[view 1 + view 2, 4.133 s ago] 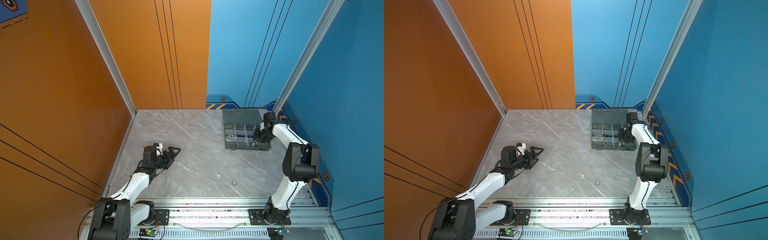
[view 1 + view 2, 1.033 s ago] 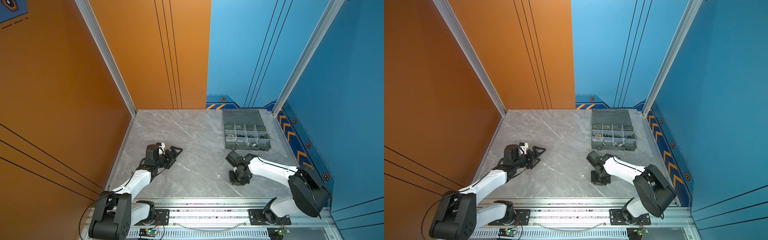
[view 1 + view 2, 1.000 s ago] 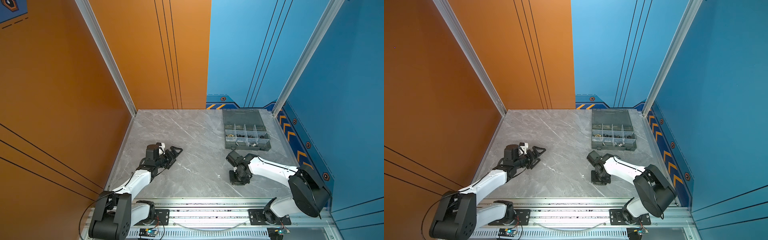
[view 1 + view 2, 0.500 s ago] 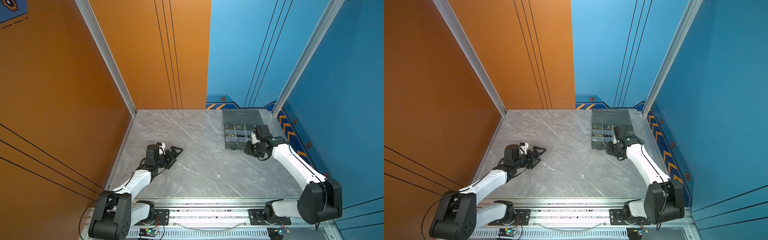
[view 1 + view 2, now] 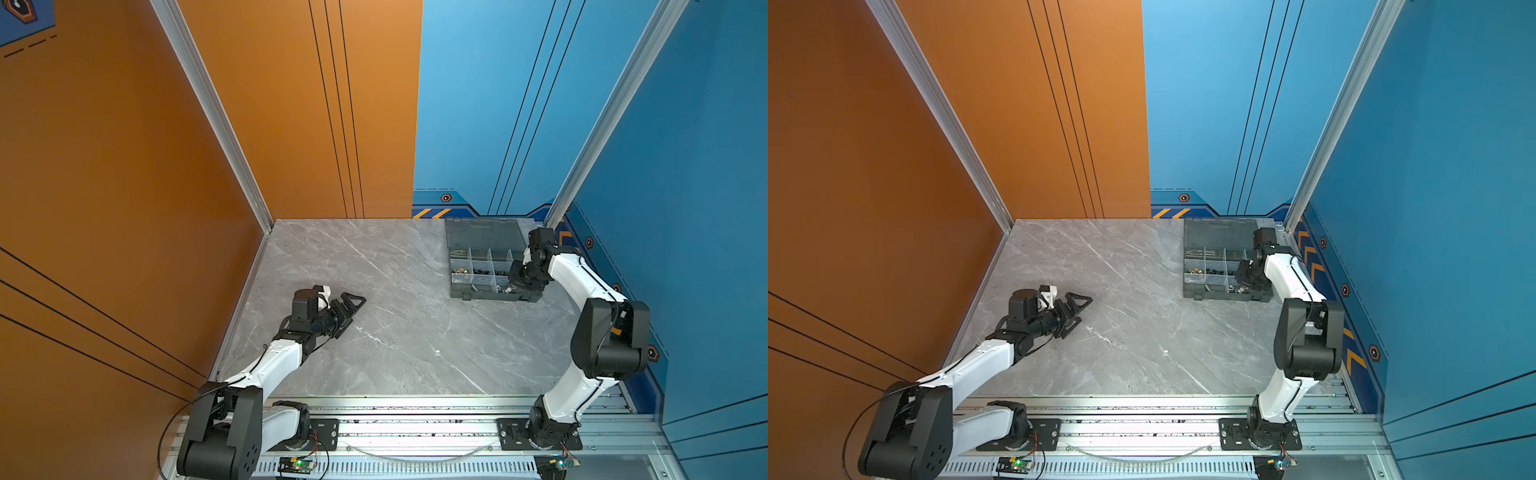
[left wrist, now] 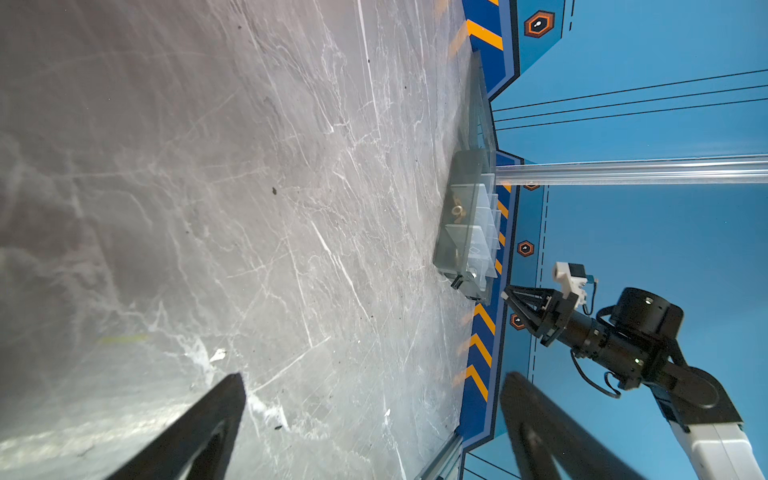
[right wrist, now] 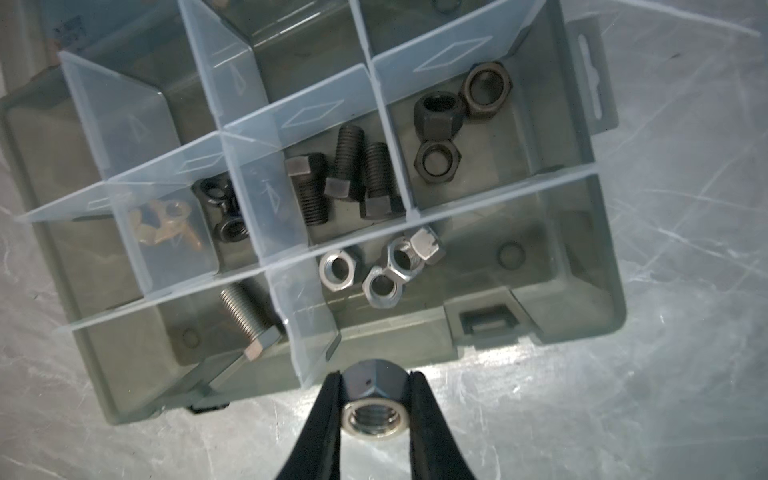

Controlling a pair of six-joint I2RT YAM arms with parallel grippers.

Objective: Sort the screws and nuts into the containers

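Silver hex nut (image 7: 376, 399), threaded bore in view, pinched by right claw (image 7: 375, 378); left claw (image 6: 374, 376) spread.

The left arm (image 5: 274, 365) and right arm (image 5: 577, 274) wear white shells between bulky black joints, with thin black cables looping beside them and black triangular open-frame fingers (image 6: 226, 399) at the tips

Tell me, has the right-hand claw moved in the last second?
Yes. The right gripper moved away and rightward, up to the organiser box's near right corner.
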